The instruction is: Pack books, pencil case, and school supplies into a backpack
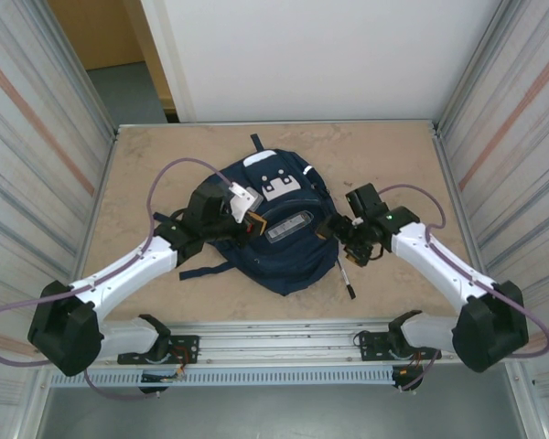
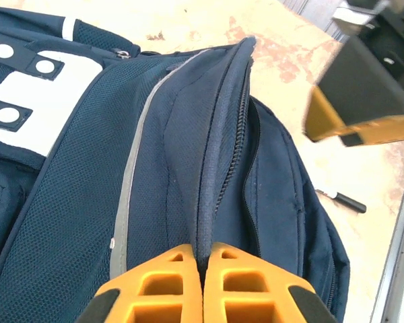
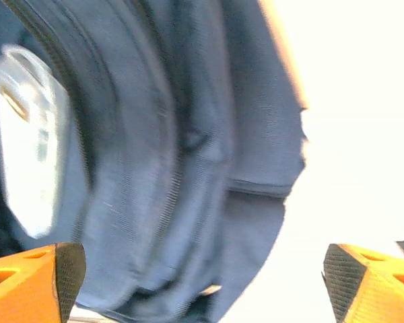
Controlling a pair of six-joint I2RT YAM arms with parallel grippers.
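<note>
Backpack (image 1: 288,261) lies flat at the middle of the tabletop (image 1: 165,155), its bottom toward the near edge and its handle loop toward the far edge. Nearest, just off its near-right corner, a slim black pen (image 1: 349,281) with a white tip rests on bare surface, apart from the fabric. The left gripper (image 1: 253,222) reaches in from the left side, and its 2 orange fingers (image 2: 242,282) are pressed together on a raised ridge of navy fabric beside the open zipper (image 2: 239,134). The right gripper (image 1: 334,229) hovers at the bag's right side with its jaws spread wide and nothing between them. A pale grey oblong shape (image 1: 288,226) shows at the bag's centre; I cannot tell whether it lies inside the opening. Open tabletop runs along the left, right and far edges. The surface is mottled beige, with ribbed metal side walls (image 1: 37,137) and a white wall (image 1: 320,55) beyond.
</note>
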